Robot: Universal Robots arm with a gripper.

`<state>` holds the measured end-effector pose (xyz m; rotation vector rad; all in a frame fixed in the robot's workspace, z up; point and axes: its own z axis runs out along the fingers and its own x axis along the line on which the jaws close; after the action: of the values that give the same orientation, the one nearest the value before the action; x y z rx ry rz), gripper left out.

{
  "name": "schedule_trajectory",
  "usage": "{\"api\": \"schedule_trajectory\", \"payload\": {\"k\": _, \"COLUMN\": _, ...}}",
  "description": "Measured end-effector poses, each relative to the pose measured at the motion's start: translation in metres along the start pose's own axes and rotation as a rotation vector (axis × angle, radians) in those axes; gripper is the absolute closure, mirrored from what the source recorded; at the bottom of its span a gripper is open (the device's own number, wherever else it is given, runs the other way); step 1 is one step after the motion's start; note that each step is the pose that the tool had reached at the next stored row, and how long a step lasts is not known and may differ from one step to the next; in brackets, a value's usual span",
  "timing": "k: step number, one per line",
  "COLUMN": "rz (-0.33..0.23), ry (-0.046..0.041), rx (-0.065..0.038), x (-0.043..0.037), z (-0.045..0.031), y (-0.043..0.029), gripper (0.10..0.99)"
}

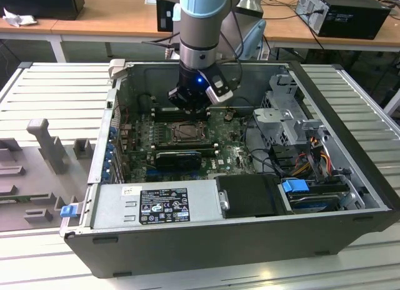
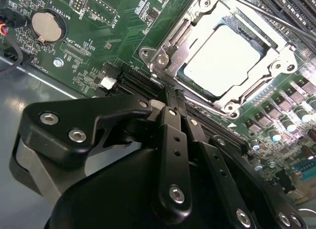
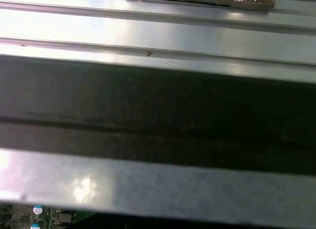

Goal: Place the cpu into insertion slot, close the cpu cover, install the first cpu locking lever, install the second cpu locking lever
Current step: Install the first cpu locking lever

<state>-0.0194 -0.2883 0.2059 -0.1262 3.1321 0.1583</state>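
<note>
An open desktop computer case lies on its side on a ribbed metal table, its green motherboard facing up. A single robot arm reaches down into the case from above; in the exterior view its gripper hangs just above the board, at the far edge of the insertion slot.

In the second wrist view the gripper appears as black linked fingers drawn together until they meet at the tips, with nothing between them — clenched and empty. The tips sit just beside the near corner of the insertion slot, over a long black connector slot.

The cpu, a pale silvery square, lies flat inside the slot. The cpu cover, a silver metal frame with a cut-out centre, lies down around the chip's raised top. A thin metal locking lever runs along the far side of the socket; whether it is latched cannot be told.

Elsewhere on the board, a round coin battery sits near one corner. In the exterior view a grey power supply runs along the near wall of the case, with a blue tab and drive cage toward the exterior view's right
</note>
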Motion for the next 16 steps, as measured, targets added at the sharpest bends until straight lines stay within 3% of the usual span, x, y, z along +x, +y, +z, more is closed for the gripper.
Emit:
{"api": "schedule_trajectory", "payload": {"k": 9, "rz": 0.000, "ry": 0.0016, "rx": 0.018, "x": -0.0004, "z": 0.0022, "y": -0.0003, "gripper": 0.980}}
{"api": "schedule_trajectory", "payload": {"k": 16, "rz": 0.000, "ry": 0.0015, "rx": 0.017, "x": -0.0013, "z": 0.0040, "y": -0.0006, "gripper": 0.980}}
